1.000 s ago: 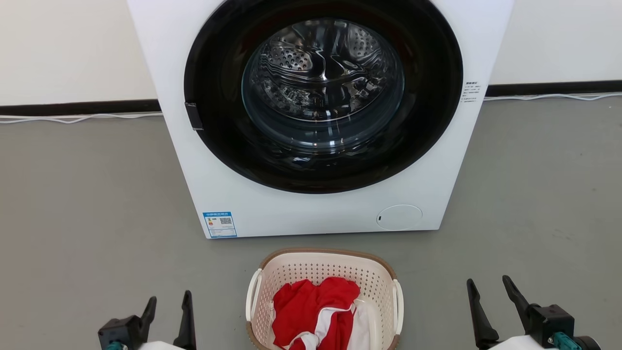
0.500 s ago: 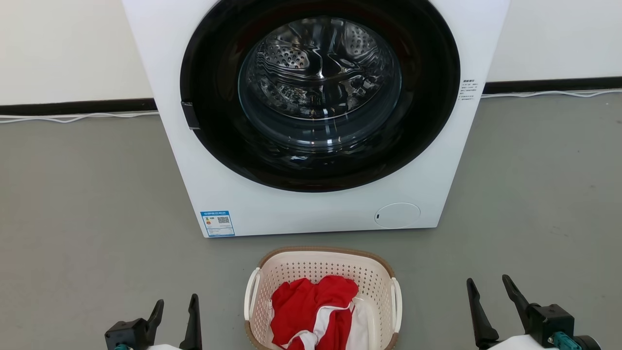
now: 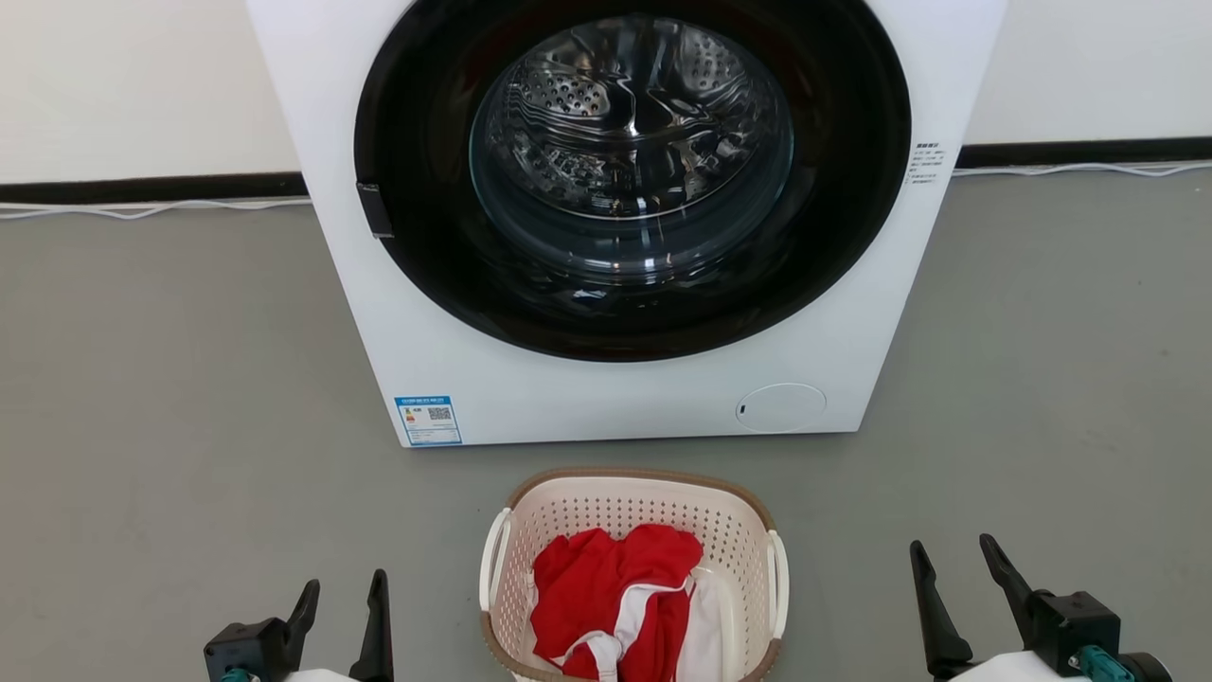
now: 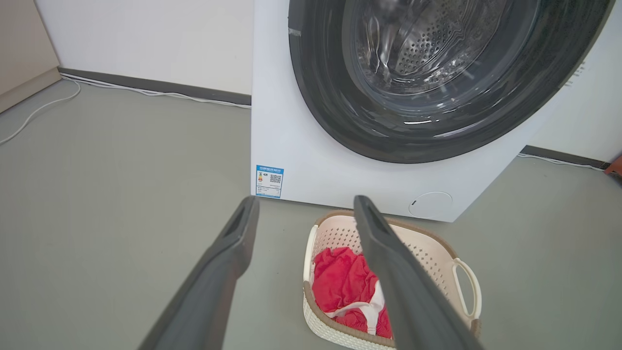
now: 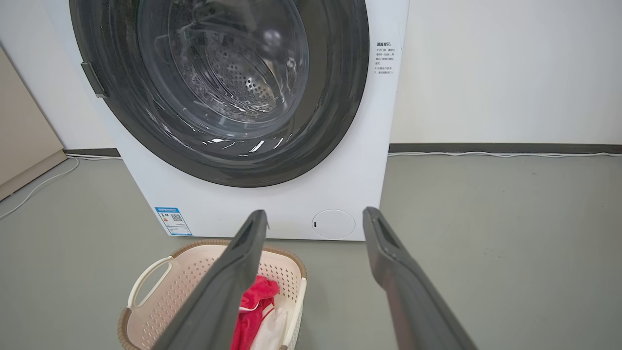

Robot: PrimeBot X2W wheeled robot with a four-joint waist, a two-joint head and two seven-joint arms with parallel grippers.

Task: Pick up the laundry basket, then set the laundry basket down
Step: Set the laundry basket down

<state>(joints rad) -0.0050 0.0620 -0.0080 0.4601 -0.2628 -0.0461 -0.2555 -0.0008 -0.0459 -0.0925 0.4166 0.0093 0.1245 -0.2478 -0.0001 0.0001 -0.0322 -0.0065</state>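
Observation:
The laundry basket [image 3: 625,511] stands on the grey floor just in front of the washing machine, cream-white and perforated with a brown rim band and a white loop handle on each side. Red and white clothes [image 3: 606,597] lie inside it. My left gripper [image 3: 346,583] is open at the lower left, well clear of the basket's left handle. My right gripper [image 3: 952,545] is open at the lower right, further off from the right handle. In the left wrist view the basket [image 4: 335,233] sits beyond the open left gripper [image 4: 306,199]. In the right wrist view the basket [image 5: 180,282] lies left of the open right gripper [image 5: 316,212].
A white front-loading washing machine [image 3: 473,379] with a round dark glass door stands right behind the basket. A white cable [image 3: 151,210] runs along the dark skirting at the wall. A beige panel [image 4: 19,48] stands at the far left. Grey floor spreads to both sides.
The head view has shifted a little, so machine and basket sit slightly higher. My left gripper has edged slightly to the right. Both grippers stay open and the basket has not moved.

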